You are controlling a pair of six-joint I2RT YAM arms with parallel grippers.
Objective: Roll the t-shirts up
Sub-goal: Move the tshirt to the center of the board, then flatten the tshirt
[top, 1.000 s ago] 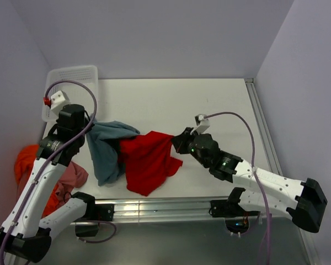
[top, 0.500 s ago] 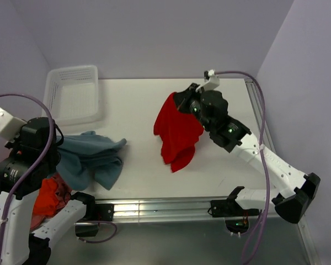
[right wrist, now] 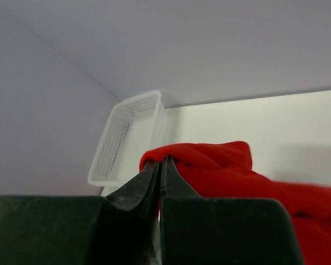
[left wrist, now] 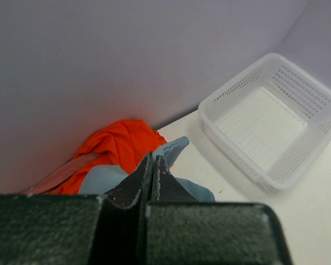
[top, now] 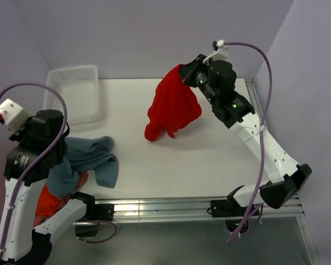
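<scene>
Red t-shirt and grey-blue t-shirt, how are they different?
Colour: the red t-shirt is bright, the grey-blue t-shirt is dull. Pose: the red one hangs down from the right pincer, which is pinched shut on it; the grey-blue one lies bunched on the table, but for a corner held up by the left pincer. Neighbours: the red one hangs alone, the grey-blue one touches an orange t-shirt. Both are crumpled, and neither is rolled yet.

4 tees: red [top: 174, 107], grey-blue [top: 85, 157], orange [left wrist: 118, 144], pink [left wrist: 59, 174]; 1 basket [top: 71, 69]; 2 grippers, L [left wrist: 153, 161] + R [right wrist: 161, 162]

A robotics lab cell: bare lilac walls [top: 143, 33] box in a white tabletop [top: 209, 160], with an aluminium rail [top: 165, 205] along its near edge.
</scene>
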